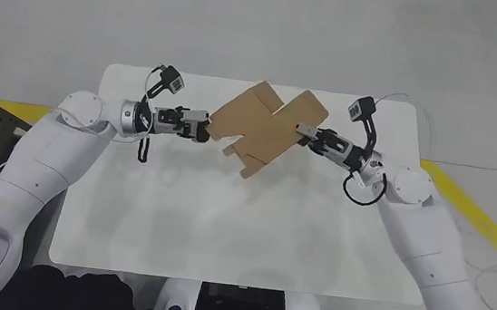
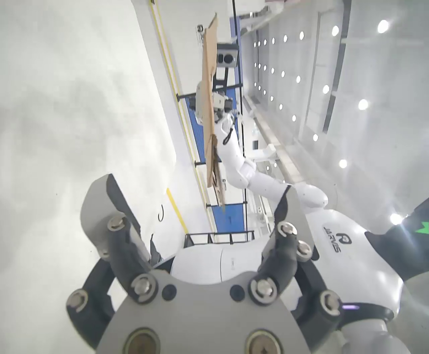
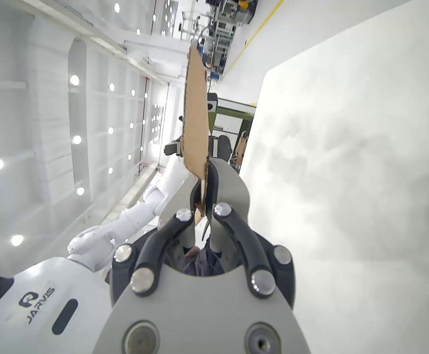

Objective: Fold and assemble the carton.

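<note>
Crosswise, flat carton (image 1: 265, 125), long axis left-right.

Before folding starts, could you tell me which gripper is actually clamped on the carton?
The right gripper, shut on the carton's edge; the left gripper is open, holding nothing.

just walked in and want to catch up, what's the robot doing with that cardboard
The robot is handling a flat, unfolded carton, held up off the white table. The right gripper is shut on one edge of it. The left gripper is open beside the opposite edge, not gripping it. No flap looks folded yet.
</note>
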`<state>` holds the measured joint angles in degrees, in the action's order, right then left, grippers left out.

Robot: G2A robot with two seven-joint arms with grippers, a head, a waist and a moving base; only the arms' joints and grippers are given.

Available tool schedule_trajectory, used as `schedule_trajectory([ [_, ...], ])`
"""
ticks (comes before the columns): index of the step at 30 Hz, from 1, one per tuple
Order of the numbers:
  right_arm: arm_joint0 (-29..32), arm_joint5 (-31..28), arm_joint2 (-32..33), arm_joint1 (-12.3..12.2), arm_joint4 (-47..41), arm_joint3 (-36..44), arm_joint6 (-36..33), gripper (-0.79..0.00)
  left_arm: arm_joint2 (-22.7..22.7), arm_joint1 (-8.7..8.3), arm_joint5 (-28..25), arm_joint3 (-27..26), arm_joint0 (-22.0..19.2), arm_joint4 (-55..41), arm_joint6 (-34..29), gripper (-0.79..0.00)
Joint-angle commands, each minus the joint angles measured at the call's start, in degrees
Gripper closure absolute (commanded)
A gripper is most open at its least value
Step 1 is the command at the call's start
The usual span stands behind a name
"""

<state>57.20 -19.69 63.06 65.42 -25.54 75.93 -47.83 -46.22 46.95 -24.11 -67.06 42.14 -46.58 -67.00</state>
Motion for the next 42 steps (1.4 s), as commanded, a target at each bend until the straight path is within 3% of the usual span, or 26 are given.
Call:
schedule_trajectory([
  [1,2.32,1.99,0.93,-0.24,1.32,3.53,3.50,0.000,-0.61,-0.02,1.04,-1.30,1.32,0.75,4.05,-0.785],
  [6,7.24,6.38,1.77,-0.31,3.00,9.90,11.77,0.000,-2.06,0.34,3.80,-3.52,3.84,-1.02,11.08,-0.785],
  [12,10.95,9.17,1.72,-0.09,5.64,14.59,19.18,0.000,-3.76,0.63,5.62,-5.38,5.68,-0.81,15.05,-0.785],
  [22,12.95,10.47,1.39,0.40,7.35,16.50,23.22,0.000,-4.81,1.65,7.42,-8.21,6.74,2.19,18.47,-0.785],
  [33,14.25,10.71,1.65,0.76,9.37,18.08,24.84,0.000,-4.87,3.40,10.15,-6.97,6.57,0.57,17.45,-0.785],
  [37,14.27,10.55,1.35,0.97,9.89,18.37,25.06,0.000,-5.22,3.93,10.70,-6.30,6.40,0.21,17.04,-0.508],
  [38,14.28,10.55,1.31,1.03,9.98,18.39,25.13,0.000,-5.29,4.06,10.79,-6.18,6.37,0.17,16.91,-0.400],
  [42,14.30,10.59,1.31,1.18,10.47,18.53,25.18,0.000,-5.69,4.52,10.84,-5.86,6.29,0.52,16.78,-0.317],
])
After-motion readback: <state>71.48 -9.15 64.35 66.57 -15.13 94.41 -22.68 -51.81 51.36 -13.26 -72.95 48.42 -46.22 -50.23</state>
